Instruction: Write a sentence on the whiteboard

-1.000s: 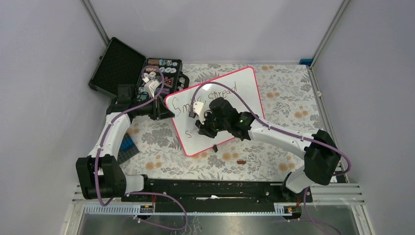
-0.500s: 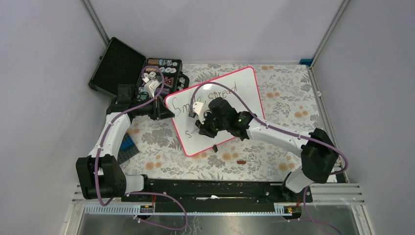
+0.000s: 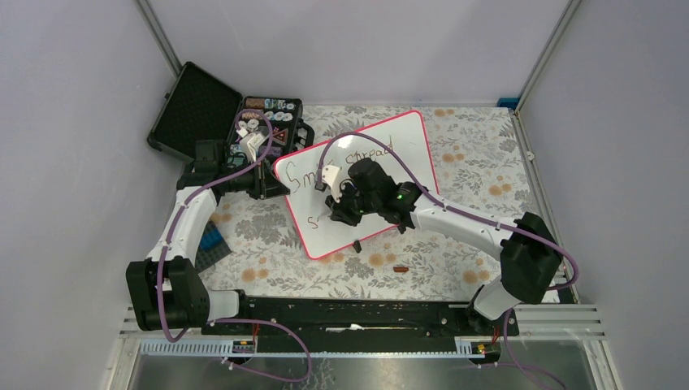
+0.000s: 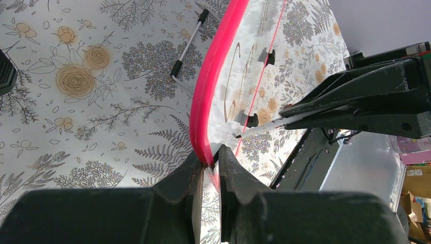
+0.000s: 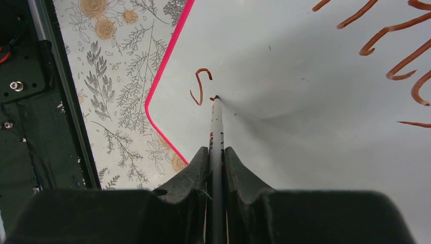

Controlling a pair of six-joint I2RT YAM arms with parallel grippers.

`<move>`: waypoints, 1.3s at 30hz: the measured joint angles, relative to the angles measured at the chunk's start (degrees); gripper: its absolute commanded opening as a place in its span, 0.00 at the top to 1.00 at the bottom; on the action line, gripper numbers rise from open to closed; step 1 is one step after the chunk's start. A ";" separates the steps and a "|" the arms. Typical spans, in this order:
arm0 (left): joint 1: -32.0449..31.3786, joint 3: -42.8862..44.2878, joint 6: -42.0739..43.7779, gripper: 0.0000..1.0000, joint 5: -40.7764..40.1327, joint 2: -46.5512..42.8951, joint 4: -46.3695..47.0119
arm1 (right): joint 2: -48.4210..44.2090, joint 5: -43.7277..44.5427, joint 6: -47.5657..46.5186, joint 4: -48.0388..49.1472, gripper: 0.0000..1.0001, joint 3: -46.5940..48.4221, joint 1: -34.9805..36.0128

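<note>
Right fingers (image 5: pixel 195 175) now farther up whiteboard (image 5: pixel 315 86)

Bright, even light; whiteboard (image 4: pixel 244 66) glossy with reflections (soft marker (image 5: pixel 217 127) shadow).

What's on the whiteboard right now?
Writing: "spread" at the top, a lone "s" lower down, the marker tip touching beside it. The right gripper hides part of the first word.

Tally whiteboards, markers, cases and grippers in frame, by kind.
whiteboard: 1
marker: 1
black case: 1
grippers: 2, left gripper and right gripper
Total: 5
</note>
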 measured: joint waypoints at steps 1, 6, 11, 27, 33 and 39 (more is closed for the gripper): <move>-0.02 0.00 0.00 1.00 0.00 0.00 0.00 | 0.00 -0.07 0.02 0.00 1.00 0.02 -0.02; -0.02 0.00 0.00 1.00 0.02 0.00 0.00 | 0.00 -0.22 0.02 0.00 1.00 0.04 -0.07; -0.02 0.00 0.00 1.00 0.00 0.00 0.00 | 0.11 -0.24 0.02 0.00 1.00 0.20 -0.07; -0.02 0.00 0.00 1.00 -0.07 0.00 0.00 | 0.33 -0.04 0.02 0.00 1.00 0.26 -0.17; -0.07 0.00 0.00 1.00 -0.26 0.00 0.02 | 0.33 -0.46 0.00 -0.07 1.00 0.24 -0.92; -0.07 0.00 0.00 1.00 -0.28 0.00 0.00 | 0.33 -0.98 0.00 -0.09 1.00 0.17 -1.07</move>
